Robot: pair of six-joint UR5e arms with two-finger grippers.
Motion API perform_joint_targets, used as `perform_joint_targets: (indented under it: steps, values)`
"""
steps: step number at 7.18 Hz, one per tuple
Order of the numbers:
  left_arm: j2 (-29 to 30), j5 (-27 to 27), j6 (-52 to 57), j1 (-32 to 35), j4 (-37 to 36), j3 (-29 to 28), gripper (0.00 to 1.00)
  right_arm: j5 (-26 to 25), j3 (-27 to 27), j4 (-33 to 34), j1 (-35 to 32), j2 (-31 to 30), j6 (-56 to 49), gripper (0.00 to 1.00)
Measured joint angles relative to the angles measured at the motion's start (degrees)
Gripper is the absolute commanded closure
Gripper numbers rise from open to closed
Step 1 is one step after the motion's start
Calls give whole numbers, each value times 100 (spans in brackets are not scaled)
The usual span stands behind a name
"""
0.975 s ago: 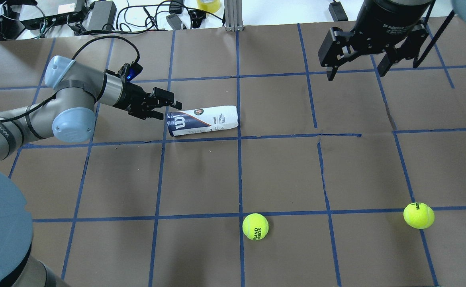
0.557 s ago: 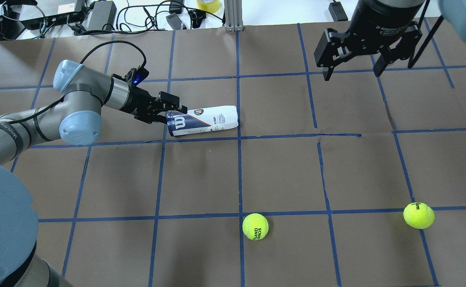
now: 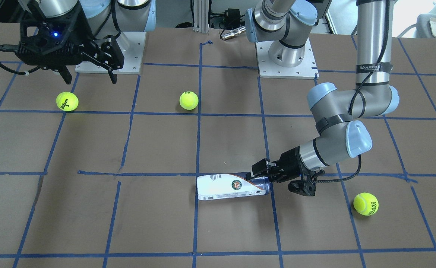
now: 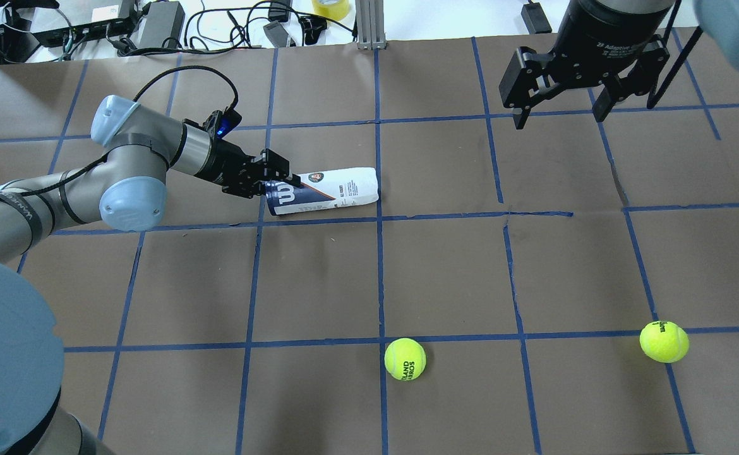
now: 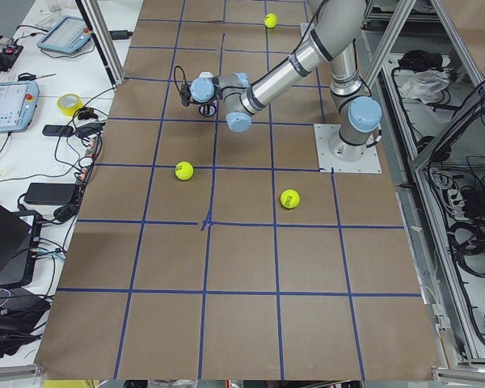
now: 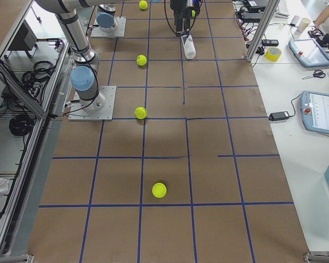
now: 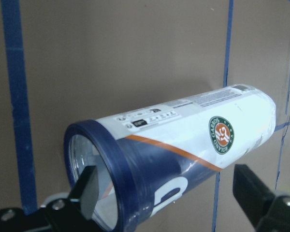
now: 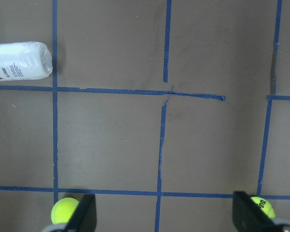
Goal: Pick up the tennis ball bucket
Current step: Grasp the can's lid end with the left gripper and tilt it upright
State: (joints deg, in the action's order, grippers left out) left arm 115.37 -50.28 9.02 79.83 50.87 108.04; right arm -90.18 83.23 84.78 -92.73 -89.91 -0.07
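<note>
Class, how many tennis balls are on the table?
5. First ball and second ball near the robot; third ball near the tennis ball bucket; fourth ball farther to the robot's left; fifth ball far to its right. More may be hidden.

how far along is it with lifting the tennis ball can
Approach looks done: the left gripper sits open, straddling the navy end of the slim white-and-navy cylindrical can. In hand: nothing gripped yet. Remaining: closing and lifting; the can lies sideways on the brown table.
</note>
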Motion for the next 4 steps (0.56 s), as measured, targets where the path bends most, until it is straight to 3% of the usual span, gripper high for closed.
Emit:
perform_joint_targets:
  steps: [4]
  values:
    - [-70,3,-897,-9,218,-608,100,-4,1,3,4,0,-6,0]
